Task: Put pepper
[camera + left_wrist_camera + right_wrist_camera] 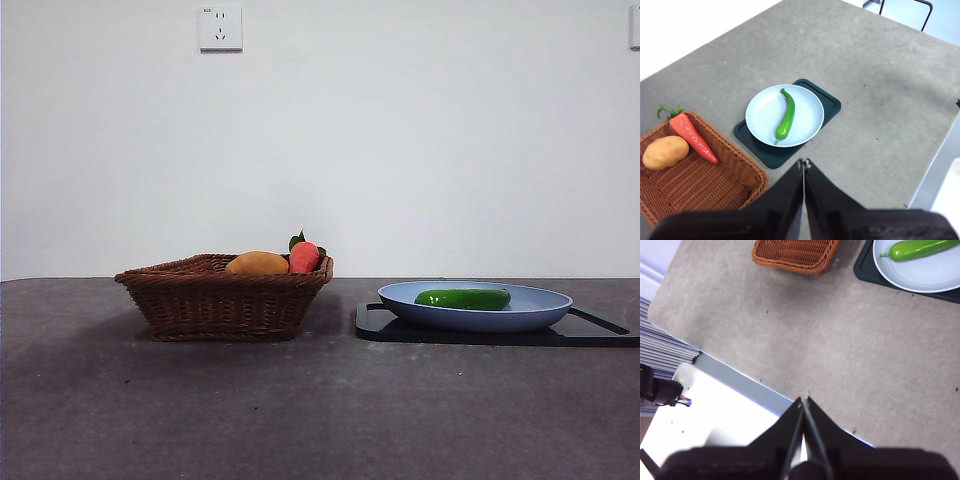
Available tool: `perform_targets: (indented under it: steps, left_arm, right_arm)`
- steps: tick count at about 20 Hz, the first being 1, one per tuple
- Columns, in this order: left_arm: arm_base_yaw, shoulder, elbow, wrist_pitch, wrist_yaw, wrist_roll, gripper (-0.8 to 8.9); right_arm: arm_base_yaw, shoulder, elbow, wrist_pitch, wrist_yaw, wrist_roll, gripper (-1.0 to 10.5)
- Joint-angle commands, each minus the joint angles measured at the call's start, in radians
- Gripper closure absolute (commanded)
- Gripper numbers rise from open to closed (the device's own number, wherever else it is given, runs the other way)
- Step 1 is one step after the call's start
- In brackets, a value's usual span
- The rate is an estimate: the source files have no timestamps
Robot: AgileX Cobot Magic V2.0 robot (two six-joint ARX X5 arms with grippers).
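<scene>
The glossy green pepper (462, 298) lies on the pale blue plate (545, 312), which stands on a dark mat at the right. In the left wrist view the pepper (786, 117) lies along the middle of the plate (760, 114). The right wrist view shows the pepper (917, 249) on the plate (920, 277) too. My left gripper (804, 164) is shut and empty, high above the table, short of the plate. My right gripper (804, 401) is shut and empty, high over the table's edge, far from the plate. Neither arm shows in the front view.
A brown wicker basket (220, 300) stands left of the plate. It holds a yellow-orange rounded vegetable (257, 264) and a red-orange vegetable with green leaves (304, 256). The dark mat (400, 328) lies under the plate. A white surface (715, 410) lies beyond the table's edge.
</scene>
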Motion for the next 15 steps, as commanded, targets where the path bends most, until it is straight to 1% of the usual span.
perform_targets:
  steps: [1, 2, 3, 5, 7, 9, 11, 12, 13, 15]
  left_arm:
    - [0.030, 0.006, 0.016, 0.095, -0.111, 0.016, 8.05]
    - [0.064, -0.002, 0.016, 0.122, -0.163, 0.030, 8.05]
    - [0.106, -0.009, 0.015, 0.136, -0.180, 0.031, 8.05]
    - [0.205, -0.051, -0.003, 0.166, -0.167, 0.031, 8.05]
    - [0.304, -0.135, -0.096, 0.268, -0.167, 0.036, 8.05]
    - [0.407, -0.266, -0.274, 0.445, -0.145, 0.035, 8.05]
    - [0.529, -0.417, -0.490, 0.636, -0.086, 0.035, 8.05]
    - [0.589, -0.483, -0.589, 0.716, -0.088, 0.035, 8.05]
    - [0.646, -0.550, -0.686, 0.782, -0.094, 0.035, 8.05]
    - [0.747, -0.678, -0.856, 0.858, -0.095, 0.033, 8.05]
  right_arm:
    - [0.002, 0.005, 0.019, 0.007, 0.001, 0.006, 9.4]
    - [0.002, 0.005, 0.019, 0.007, 0.001, 0.006, 9.4]
    - [0.002, 0.005, 0.019, 0.007, 0.001, 0.006, 9.4]
    - [0.002, 0.005, 0.019, 0.006, 0.001, 0.006, 9.4]
    - [0.002, 0.005, 0.019, 0.007, 0.001, 0.006, 9.4]
    - [0.002, 0.010, 0.019, 0.006, 0.001, 0.006, 9.4]
    - [0.002, 0.010, 0.019, 0.006, 0.001, 0.006, 9.4]
    - [0.002, 0.010, 0.019, 0.007, 0.000, 0.006, 9.4]
    - [0.002, 0.010, 0.019, 0.006, 0.001, 0.006, 9.4]
    - [0.002, 0.010, 0.019, 0.006, 0.001, 0.006, 9.4]
